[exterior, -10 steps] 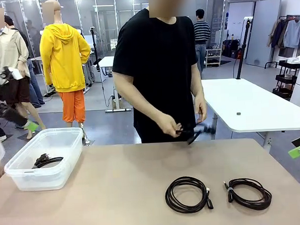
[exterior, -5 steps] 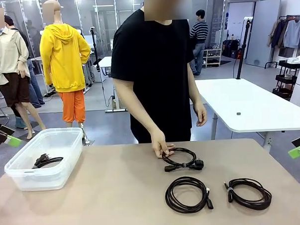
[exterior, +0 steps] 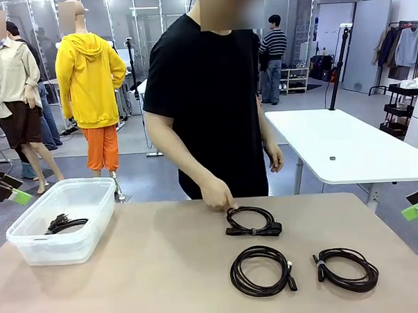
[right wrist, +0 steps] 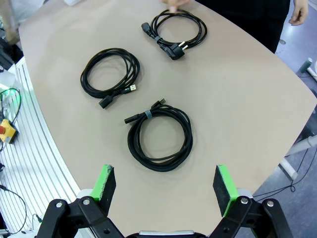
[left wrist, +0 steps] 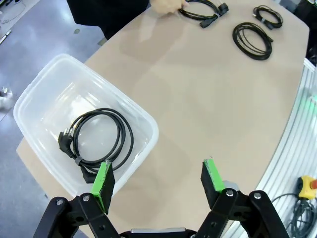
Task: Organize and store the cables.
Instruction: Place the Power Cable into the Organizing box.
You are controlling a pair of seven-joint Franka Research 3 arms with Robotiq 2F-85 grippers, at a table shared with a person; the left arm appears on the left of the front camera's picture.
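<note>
The person's hand (exterior: 216, 196) rests at the far cable (exterior: 252, 231), laid by two more cables (exterior: 235, 274) (exterior: 321, 269) on the counter (exterior: 165, 269), likely for pickup, a fourth cable (left wrist: 128, 141) sits in the tub (left wrist: 44, 99), while left end effector (left wrist: 157, 173) and right end effector (right wrist: 166, 178) hang wide, empty.

4 black cables, each wound as flat round coil. Coil 1 (exterior: 252, 231): far-centre of table (exterior: 165, 269), tied w/ band, chunky plug ends at near edge. Coil 2 (exterior: 235, 272): just nearer than coil 1, not touching; small plug ends at its right side. Coil 3 (exterior: 321, 269): right of coil 2, apart, more oval, ends bundled at left. Coil 4 (exterior: 66, 224): flat on bottom of clear plastic bin (exterior: 53, 250), table's left end.
</note>
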